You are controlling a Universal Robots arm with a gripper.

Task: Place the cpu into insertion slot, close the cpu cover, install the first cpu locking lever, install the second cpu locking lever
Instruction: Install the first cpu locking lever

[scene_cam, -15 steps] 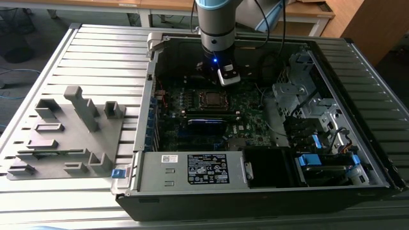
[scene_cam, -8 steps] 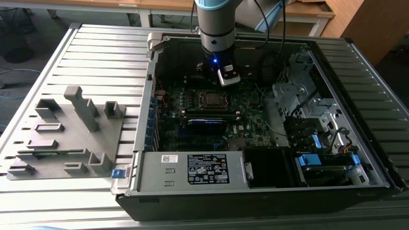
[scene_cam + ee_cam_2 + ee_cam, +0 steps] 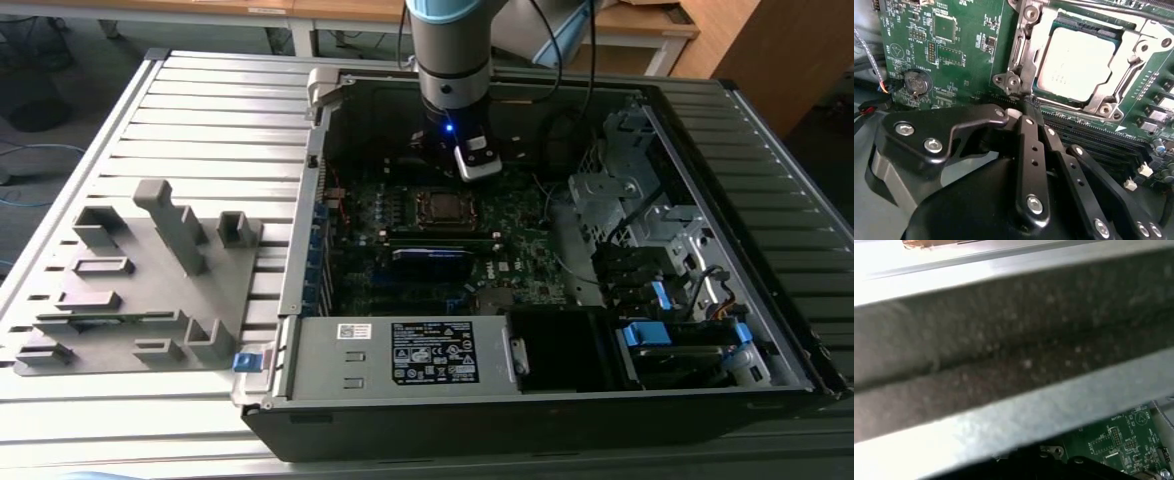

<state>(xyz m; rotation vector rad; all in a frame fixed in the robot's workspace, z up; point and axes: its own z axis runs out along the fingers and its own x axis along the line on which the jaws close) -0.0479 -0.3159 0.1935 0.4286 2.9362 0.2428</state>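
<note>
Cpu (image 3: 1081, 62): seated in the insertion slot (image 3: 1074, 22), cpu cover (image 3: 1116, 90) closed around it, just beyond the fingertips.
Gripper (image 3: 1026, 112): black fingers (image 3: 1029, 150) pressed together, holding nothing, tips near the socket's corner.
Motherboard (image 3: 964, 45): green, beneath.

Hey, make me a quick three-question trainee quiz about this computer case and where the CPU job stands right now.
1. True or false: the cpu already sits in the insertion slot.
2. In the second wrist view, the cpu cover is: A) lying down around the chip, B) standing upright, C) removed from the board.
3. Fill in: in the exterior view, the arm hangs over the open computer ____.

Key: 1 true; 2 A; 3 case.
</note>
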